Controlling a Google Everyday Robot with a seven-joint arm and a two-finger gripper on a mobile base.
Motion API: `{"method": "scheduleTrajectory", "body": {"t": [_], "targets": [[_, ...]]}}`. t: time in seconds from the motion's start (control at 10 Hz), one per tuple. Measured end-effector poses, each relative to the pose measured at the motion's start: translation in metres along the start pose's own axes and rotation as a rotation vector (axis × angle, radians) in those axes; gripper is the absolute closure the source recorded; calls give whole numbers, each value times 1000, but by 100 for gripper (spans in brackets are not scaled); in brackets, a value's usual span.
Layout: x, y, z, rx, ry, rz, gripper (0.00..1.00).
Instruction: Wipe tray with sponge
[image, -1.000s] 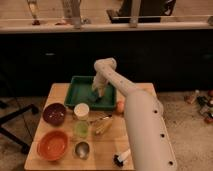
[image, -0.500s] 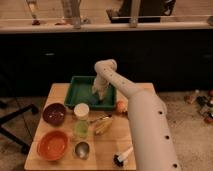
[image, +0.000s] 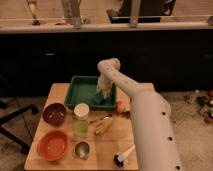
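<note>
Gripper (image: 102, 93) low inside the green tray (image: 81, 88), centre of frame, its tip at a small blue-teal sponge (image: 99, 99) on the tray's right half; whether it clasps the sponge cannot be told. White arm (image: 145, 120) runs off to the lower right. Wooden table (image: 107, 145) underneath holds an orange bowl (image: 51, 144) at lower left and a brush (image: 123, 156) at bottom.

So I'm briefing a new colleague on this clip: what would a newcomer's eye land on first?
The big white arm reaching up from the lower right, its gripper down inside the green tray at the far edge of the table, right at the blue-teal sponge. Then the orange bowl at the near left corner, with a dark red bowl just behind it.
</note>
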Motion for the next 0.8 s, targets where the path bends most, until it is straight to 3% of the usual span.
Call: {"method": "scheduleTrajectory", "body": {"t": [0.4,0.8], "targets": [[5,-15,-5,19,25,-7,100],[-11,-34,5,31,-10,-60,100]]}}
